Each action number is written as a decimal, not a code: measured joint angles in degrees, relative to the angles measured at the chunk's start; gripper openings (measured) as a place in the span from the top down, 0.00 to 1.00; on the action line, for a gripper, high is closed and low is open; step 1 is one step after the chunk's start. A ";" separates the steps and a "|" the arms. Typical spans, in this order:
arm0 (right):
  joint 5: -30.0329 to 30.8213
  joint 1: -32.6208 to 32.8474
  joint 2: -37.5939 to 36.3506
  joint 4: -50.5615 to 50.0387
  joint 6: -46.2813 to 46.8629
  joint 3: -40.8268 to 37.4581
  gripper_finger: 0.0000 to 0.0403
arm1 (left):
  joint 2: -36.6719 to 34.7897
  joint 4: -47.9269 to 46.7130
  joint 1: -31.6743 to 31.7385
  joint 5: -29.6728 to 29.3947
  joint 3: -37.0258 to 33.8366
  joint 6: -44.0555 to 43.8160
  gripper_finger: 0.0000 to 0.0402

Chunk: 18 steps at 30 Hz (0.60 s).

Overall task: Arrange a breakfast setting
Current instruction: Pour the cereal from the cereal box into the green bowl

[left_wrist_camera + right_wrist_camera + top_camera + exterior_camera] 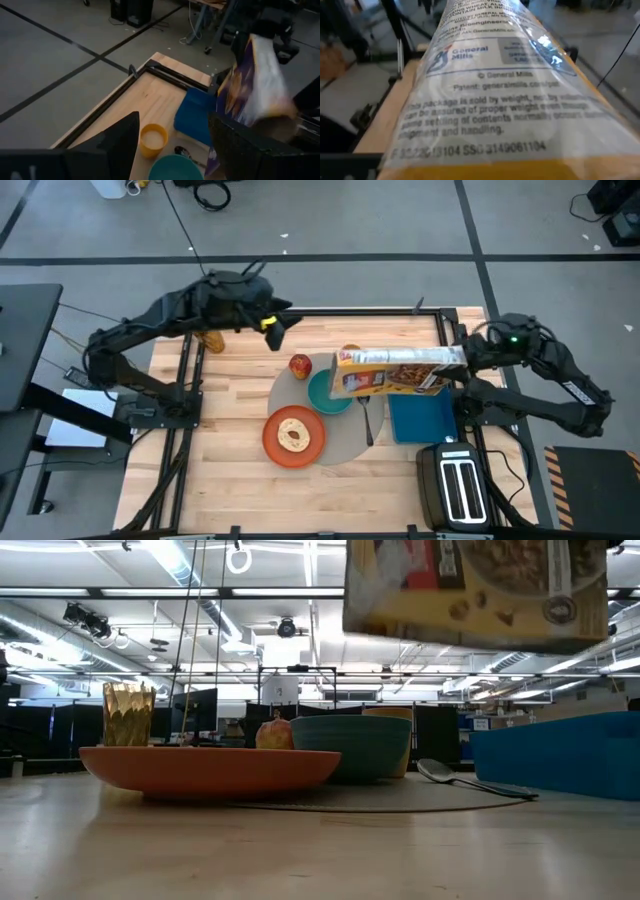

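My right gripper (462, 362) holds a yellow cereal box (398, 371) in the air over the teal bowl (325, 393). The box hides part of the small yellow-orange cup (350, 351). The bowl, a metal spoon (367, 420) and a red apple (300, 364) sit on the round grey placemat (345, 442). An orange plate (295, 437) with a bagel (294, 434) overlaps the mat's near left edge. My left gripper (274, 330) is open and empty above the table's far edge, left of the apple. Its wrist view shows the cup (152, 140) and the bowl (175, 167) between its fingers. My right gripper holds the cereal box by its right-hand end (452, 360), coming level from the table's right. The box lies lengthwise toward the left, lifted clear (475, 590) above the bowl. It fills the right wrist view (490, 100) and hides the fingers, so the kind of hold does not show.
A blue rectangular tray (425, 418) lies right of the mat, and a black two-slot toaster (458, 485) stands at the near right corner. A gold-coloured glass (212, 340) stands at the far left. Bare wood shows at the near left.
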 joint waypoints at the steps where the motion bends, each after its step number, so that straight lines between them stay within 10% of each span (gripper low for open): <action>1: -0.01 0.00 0.91 -0.95 -0.70 0.00 0.53 | 0.40 0.01 -0.27 -0.01 0.00 0.00 0.40; 18: 3.60 0.00 17.16 -9.42 -11.66 10.80 0.53 | 1.22 0.58 -2.85 0.03 0.04 1.21 0.40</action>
